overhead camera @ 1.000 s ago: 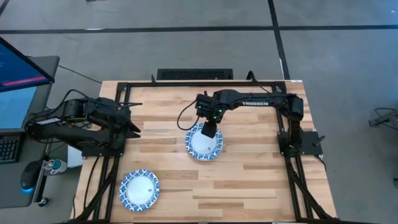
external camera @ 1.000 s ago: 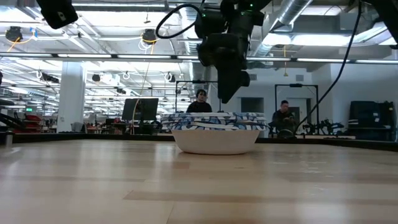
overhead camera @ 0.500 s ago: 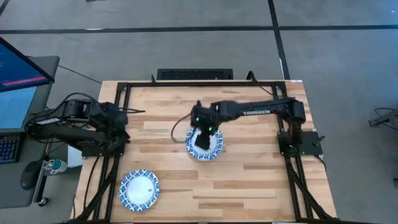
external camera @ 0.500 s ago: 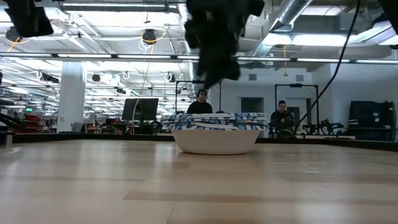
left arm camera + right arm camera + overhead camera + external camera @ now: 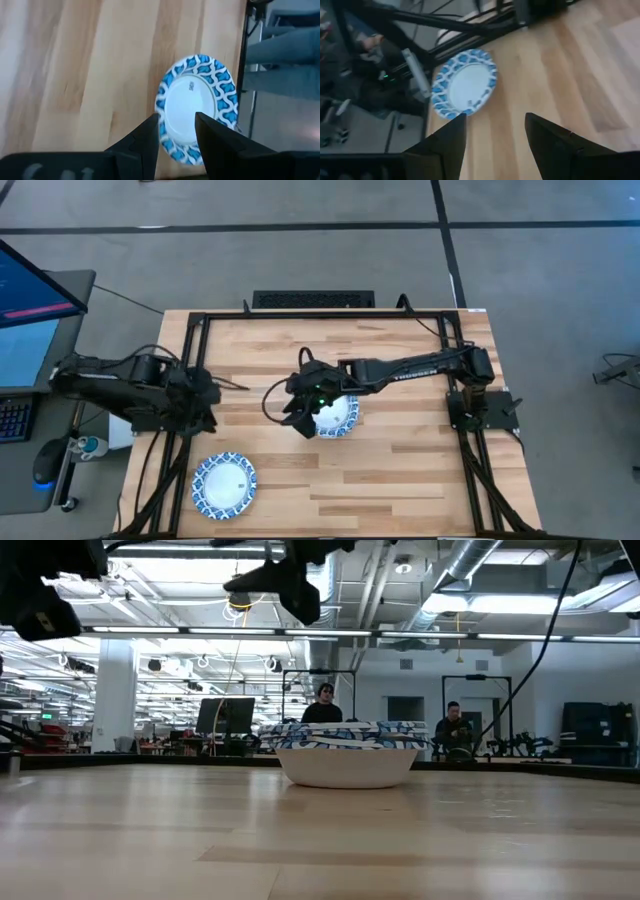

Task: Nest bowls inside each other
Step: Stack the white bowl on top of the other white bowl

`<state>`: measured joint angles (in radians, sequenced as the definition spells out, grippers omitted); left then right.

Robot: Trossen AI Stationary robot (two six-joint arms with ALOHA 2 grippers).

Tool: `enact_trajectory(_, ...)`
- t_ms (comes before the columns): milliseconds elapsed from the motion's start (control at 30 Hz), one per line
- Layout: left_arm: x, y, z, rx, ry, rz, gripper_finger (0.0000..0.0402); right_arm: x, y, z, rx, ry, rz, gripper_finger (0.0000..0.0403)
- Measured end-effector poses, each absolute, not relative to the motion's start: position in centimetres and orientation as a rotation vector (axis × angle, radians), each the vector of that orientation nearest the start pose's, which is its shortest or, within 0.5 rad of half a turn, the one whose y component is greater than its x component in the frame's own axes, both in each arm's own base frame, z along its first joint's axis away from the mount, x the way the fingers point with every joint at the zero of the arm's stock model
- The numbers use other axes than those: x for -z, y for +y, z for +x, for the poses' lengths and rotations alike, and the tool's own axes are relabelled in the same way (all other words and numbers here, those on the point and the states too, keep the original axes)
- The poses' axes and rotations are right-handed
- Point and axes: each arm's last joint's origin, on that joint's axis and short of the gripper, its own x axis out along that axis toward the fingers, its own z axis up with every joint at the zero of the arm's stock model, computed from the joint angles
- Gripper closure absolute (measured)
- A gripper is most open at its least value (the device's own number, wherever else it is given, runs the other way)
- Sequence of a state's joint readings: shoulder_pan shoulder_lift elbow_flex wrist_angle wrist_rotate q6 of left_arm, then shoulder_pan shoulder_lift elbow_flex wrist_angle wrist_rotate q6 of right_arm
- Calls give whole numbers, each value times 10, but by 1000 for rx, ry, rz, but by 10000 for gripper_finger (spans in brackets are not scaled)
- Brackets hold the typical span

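Note:
A stack of nested blue-and-white rimmed bowls (image 5: 338, 416) (image 5: 347, 752) stands on its base at the middle of the table. A single bowl (image 5: 224, 483) rests near the near-left corner; it also shows in the left wrist view (image 5: 197, 107) and the right wrist view (image 5: 465, 82). My right gripper (image 5: 298, 420) (image 5: 495, 137) hangs open in the air just left of the stack, high above the table (image 5: 290, 590). My left gripper (image 5: 205, 408) (image 5: 177, 131) is open, in the air on the far side of the single bowl.
The black frame rails (image 5: 190, 370) run along the table's left, right and far edges. A monitor and keyboard (image 5: 25, 310) stand off the left side. Bare wood (image 5: 400, 480) lies on the near right. People sit in the room behind the table (image 5: 323, 705).
My right gripper has left its place above the stack, swinging toward the table's left and near edge, rising and turning toward the single bowl. My left arm has drawn back a little and dipped toward the near edge. The bowls have stayed where they were.

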<state>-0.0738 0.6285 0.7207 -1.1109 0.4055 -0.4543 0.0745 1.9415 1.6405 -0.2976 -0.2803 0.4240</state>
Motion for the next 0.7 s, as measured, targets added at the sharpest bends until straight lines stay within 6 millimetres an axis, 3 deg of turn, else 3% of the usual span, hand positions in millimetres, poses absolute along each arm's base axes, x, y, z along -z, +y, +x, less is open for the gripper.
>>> enact_trajectory(200,-249,-35,104,299,1033,-407,285,-277,40,443,-125,677,407,181)
enact_trajectory(433,-236,-61,101,494,1199,-206,285,-275,39,441,-110,710,419,181)
enact_trajectory(700,-220,-83,117,409,1278,-108,285,-275,38,442,-109,702,423,182)
